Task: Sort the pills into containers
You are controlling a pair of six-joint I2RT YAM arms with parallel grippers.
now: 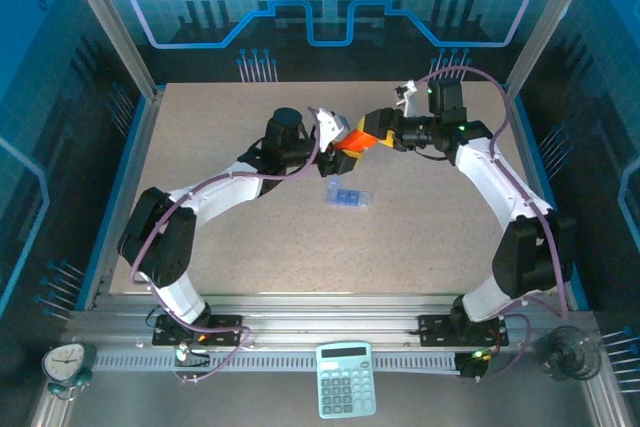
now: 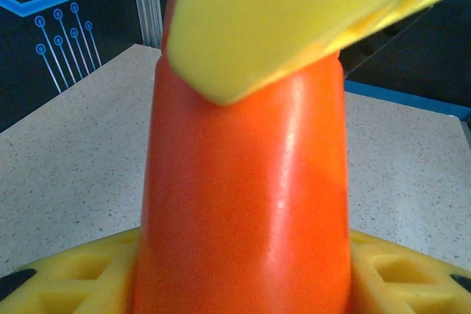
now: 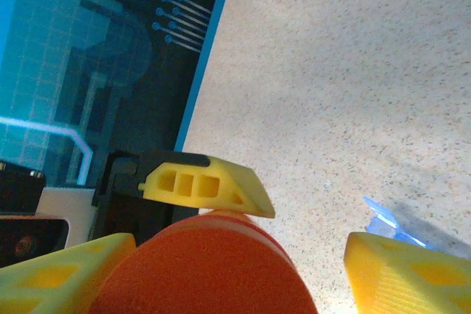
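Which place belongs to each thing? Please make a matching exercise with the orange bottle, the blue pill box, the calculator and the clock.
Things:
1 orange bottle
2 blue pill box
3 calculator
4 clock

Places:
A at the front edge, centre
B held in the air
C front left corner
D lying on the table

Pairs: 1-B; 2-D; 3-A; 4-C

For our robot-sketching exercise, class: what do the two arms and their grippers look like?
The left arm and right arm have white links, black joints and black bases. A thin purple cable loops along each. The gripper fingers are chunky yellow wedges with hollow cells, on black mounts.
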